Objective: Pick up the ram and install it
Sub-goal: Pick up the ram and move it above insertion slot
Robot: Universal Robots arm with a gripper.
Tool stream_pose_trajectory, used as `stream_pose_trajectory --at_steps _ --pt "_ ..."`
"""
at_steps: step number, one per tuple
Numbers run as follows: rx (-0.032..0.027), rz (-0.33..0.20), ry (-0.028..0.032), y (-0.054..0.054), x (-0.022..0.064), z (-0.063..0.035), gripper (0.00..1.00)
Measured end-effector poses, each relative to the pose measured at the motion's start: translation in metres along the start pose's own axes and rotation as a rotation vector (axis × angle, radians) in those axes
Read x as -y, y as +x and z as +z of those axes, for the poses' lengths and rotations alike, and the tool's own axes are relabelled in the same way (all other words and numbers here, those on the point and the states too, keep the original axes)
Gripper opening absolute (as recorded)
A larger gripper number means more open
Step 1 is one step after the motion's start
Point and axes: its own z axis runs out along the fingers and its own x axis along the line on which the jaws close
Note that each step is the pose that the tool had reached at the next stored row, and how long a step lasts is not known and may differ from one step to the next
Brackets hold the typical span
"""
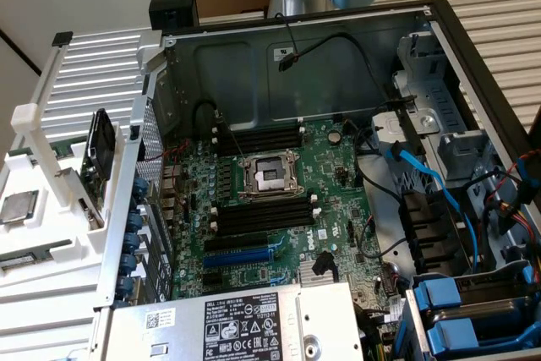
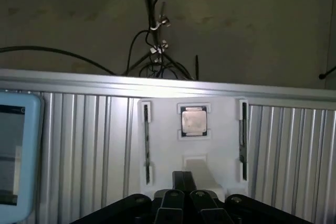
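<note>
Ribbed metal table [image 1: 499, 14] with an open Dell case [image 1: 254, 65] on it. Exterior view: we see a white parts holder [image 1: 51, 310] at 9 o'clock of the case. The black memory slots [image 1: 258, 213] on the motherboard [image 1: 338, 200] are bare. Wrist view: the gripper [image 2: 184, 182] has its jaws together and empty, facing the holder. The ram [image 2: 147, 142] stands edge-on in a holder slot just beside the processor chip [image 2: 193, 120]. Risk, we judge: with such a thin edge, an off-centre pinch lets it twist or slip.

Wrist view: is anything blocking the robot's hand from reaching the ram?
Nothing visible does. The shut hand faces the white holder, and the ram stands on edge in its slot beside the silver chip, uncovered.
</note>
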Motion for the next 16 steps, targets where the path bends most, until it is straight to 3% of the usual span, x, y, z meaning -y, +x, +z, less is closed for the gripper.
stream_pose_trajectory --at_steps 16 --pt "0.0000 -0.005 -0.0003 0.0005 0.0007 0.0060 0.11"
